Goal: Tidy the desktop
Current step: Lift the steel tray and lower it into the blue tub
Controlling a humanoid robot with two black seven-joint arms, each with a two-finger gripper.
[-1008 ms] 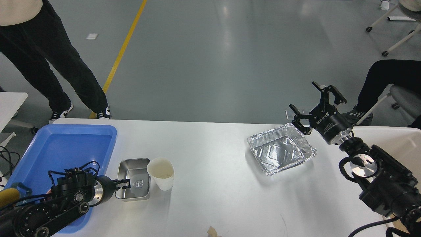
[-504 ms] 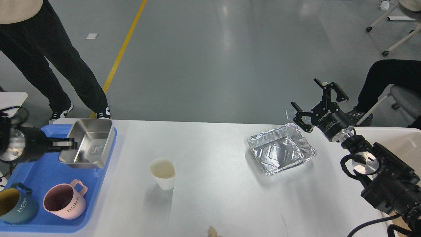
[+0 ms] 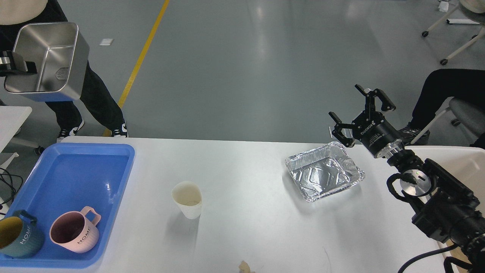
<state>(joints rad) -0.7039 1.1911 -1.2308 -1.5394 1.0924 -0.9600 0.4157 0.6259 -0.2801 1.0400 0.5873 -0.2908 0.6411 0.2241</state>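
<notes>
The white desktop [image 3: 257, 231] spans the view. My left gripper [image 3: 22, 67] is at the far upper left, shut on the rim of a steel box [image 3: 47, 60], held high above the blue tray [image 3: 75, 178] and tilted with its opening toward me. A white paper cup [image 3: 186, 199] stands upright mid-left on the desktop. A crumpled foil tray [image 3: 323, 171] sits at the right. My right gripper [image 3: 358, 110] is open and empty, just above and behind the foil tray's far right corner.
A pink mug [image 3: 74, 235] and a teal mug [image 3: 17, 237] stand in the blue tray's near end. A small crumpled scrap [image 3: 245, 267] lies at the front edge. A person [image 3: 87, 91] stands behind the table's left; another sits at the right [image 3: 451, 87].
My left gripper has lifted the steel box from beside the cup, over the blue tray, up to the far upper left. My right gripper has shifted slightly left and up.
</notes>
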